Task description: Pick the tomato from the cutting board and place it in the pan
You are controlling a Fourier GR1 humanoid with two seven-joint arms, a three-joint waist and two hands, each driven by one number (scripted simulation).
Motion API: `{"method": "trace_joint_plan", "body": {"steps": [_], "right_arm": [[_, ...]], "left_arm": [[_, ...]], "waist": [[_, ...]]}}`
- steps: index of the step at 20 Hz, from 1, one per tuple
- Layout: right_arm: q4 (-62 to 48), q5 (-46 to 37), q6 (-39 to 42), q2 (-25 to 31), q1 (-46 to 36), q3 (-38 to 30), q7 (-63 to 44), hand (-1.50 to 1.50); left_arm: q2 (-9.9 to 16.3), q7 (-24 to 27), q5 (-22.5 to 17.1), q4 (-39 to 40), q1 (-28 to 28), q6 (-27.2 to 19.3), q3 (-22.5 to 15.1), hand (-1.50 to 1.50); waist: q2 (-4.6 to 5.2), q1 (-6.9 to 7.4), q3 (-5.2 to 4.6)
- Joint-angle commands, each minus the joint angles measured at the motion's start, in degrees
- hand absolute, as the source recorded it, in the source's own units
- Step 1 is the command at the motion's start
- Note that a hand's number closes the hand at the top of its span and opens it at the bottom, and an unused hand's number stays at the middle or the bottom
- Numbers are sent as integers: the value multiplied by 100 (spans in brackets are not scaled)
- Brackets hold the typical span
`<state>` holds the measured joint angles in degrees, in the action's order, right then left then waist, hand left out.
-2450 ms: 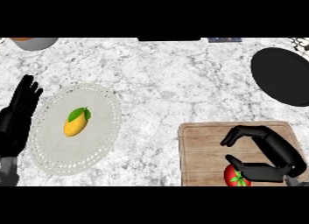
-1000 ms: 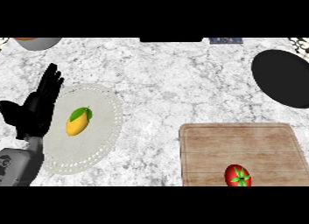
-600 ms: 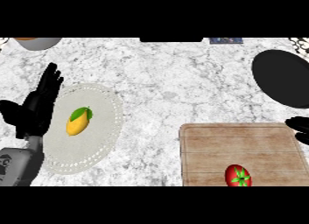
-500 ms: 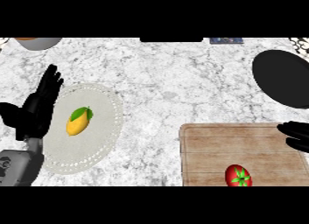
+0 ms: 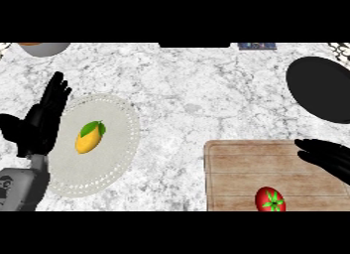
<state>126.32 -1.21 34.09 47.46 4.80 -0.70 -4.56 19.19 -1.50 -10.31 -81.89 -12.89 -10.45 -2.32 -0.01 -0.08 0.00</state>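
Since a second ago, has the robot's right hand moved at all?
Yes. The right hand was out of view then; it has come in from the right edge over the cutting board, above the tomato.

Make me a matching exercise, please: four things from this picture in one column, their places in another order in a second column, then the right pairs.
Things:
1. tomato
2. mango
3. pan
4. left hand

Places:
A. on the pale plate
B. at the counter's right edge
C. on the cutting board
D. at the plate's left rim

Pairs: 1-C, 2-A, 3-B, 4-D
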Motion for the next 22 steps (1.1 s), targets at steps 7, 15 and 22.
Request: {"method": "trace_joint_plan", "body": {"steps": [7,15,22], "right_arm": [[-642,-1087,656,-750,-321,320,131,-150],[-923,-2191,892,-1080,-347,936,553,-150],[-418,-2759,1238,-1518,-452,1358,-168,-150]], "left_arm": [[-376,-444,466,-324,-64,-186,-29,0],[-344,-383,389,-505,94,164,185,0],[-288,-124,408,123,-144,451,516,0]], "waist": [[-2,5,1],[-5,31,2],[-1,-5,-3]]}}
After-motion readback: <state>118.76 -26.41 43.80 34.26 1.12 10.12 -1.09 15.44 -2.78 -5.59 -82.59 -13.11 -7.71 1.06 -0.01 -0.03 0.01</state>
